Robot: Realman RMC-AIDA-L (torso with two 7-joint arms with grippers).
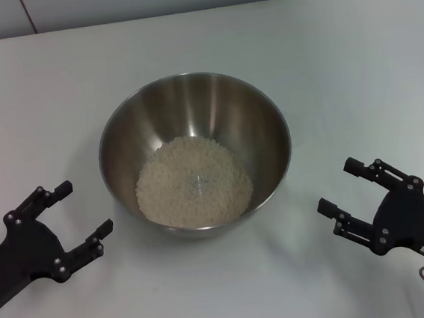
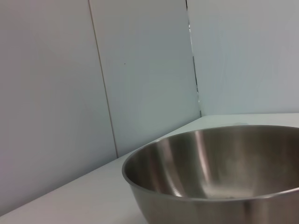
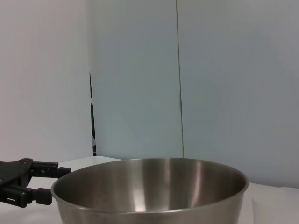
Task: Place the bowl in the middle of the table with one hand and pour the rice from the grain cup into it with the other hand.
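White table (image 1: 352,55) meets panelled wall; centred bowl (image 1: 189,93) holds rice (image 1: 193,182). Left gripper (image 1: 80,209) and right gripper (image 1: 341,186) gape empty, arms cut off.

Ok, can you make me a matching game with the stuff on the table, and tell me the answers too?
Things:
1. bowl
2. rice
3. left end effector
4. right end effector

Places or states:
A. piled inside the bowl
B. open, on the table's right side
C. shiny steel, in the middle of the table
D. open, on the table's left side

Pairs: 1-C, 2-A, 3-D, 4-B
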